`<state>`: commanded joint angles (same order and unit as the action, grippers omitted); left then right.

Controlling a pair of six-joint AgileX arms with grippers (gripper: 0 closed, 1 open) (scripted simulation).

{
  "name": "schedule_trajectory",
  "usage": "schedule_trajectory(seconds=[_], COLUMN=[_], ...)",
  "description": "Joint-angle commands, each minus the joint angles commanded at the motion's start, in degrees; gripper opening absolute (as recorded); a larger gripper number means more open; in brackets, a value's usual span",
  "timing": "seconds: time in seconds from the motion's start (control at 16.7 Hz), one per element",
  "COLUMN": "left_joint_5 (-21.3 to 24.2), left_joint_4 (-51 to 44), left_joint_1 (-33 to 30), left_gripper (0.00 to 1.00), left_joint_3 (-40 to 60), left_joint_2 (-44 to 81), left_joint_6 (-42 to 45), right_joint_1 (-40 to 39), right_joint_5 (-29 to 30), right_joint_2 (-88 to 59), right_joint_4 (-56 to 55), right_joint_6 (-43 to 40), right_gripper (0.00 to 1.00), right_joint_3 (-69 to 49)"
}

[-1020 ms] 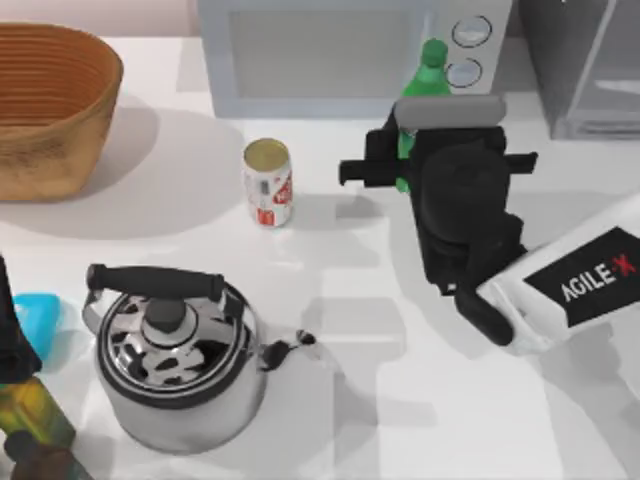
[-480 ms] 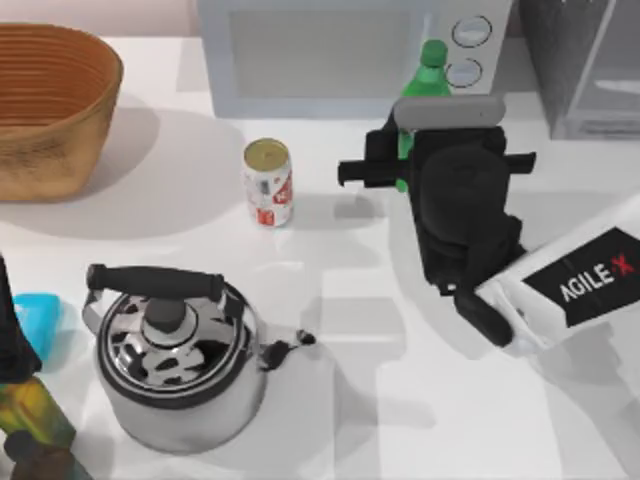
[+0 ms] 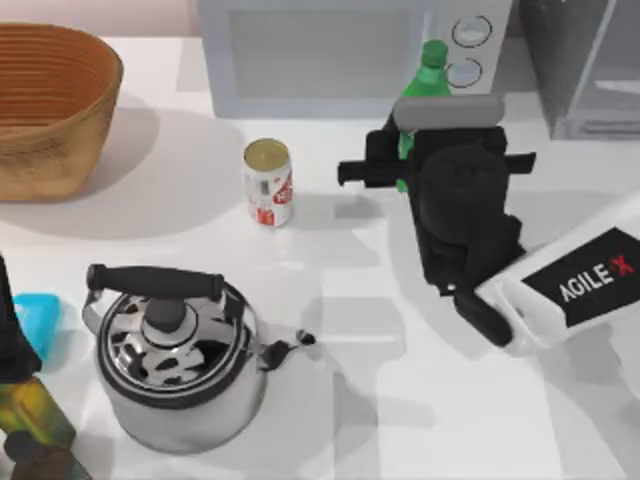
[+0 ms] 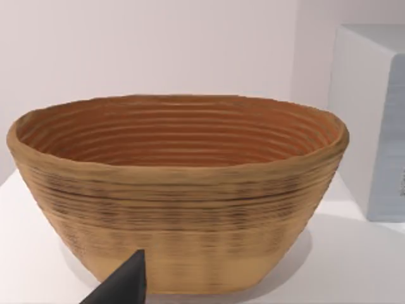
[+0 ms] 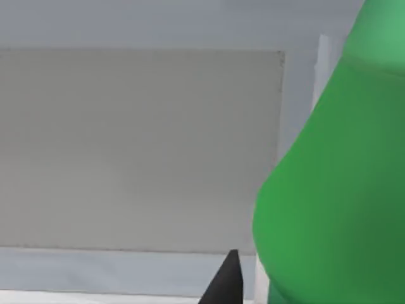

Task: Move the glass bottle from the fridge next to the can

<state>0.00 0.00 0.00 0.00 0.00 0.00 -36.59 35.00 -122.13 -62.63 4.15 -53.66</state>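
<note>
Right gripper fingers pinch the glass bottle beside the microwave; open table separates the can.

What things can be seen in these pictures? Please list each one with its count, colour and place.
glass bottle: 1, green, upright before the microwave, at the right claw
can: 1, white and red with a gold top, table middle, left of the bottle
microwave: 1, light grey with two dials, far edge
fridge: 1, dark grey, far right corner
basket: 1, brown woven, far left
kettle: 1, shiny metal with a black handle, near left
dark bottle: 1, olive-yellow, near left corner
blue object: 1, left edge, partly hidden
table: 1, white
right claw: 1, black, around the bottle's body
left claw: 1, black tip, facing the basket
</note>
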Motion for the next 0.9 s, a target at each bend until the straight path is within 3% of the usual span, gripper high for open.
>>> schedule_trajectory(seconds=[0.36, 0.9], left_joint_5=[0.0, 0.0], left_joint_4=[0.0, 0.0], left_joint_1=[0.0, 0.0], left_gripper=[1.00, 1.00], left_joint_3=[0.0, 0.0], left_joint_2=[0.0, 0.0], left_joint_6=[0.0, 0.0], right_joint_1=[0.0, 0.1], right_joint_5=[0.0, 0.0], right_joint_2=[0.0, 0.0], right_joint_4=[0.0, 0.0], right_joint_6=[0.0, 0.0], right_gripper=[0.98, 1.00], right_joint_3=[0.0, 0.0])
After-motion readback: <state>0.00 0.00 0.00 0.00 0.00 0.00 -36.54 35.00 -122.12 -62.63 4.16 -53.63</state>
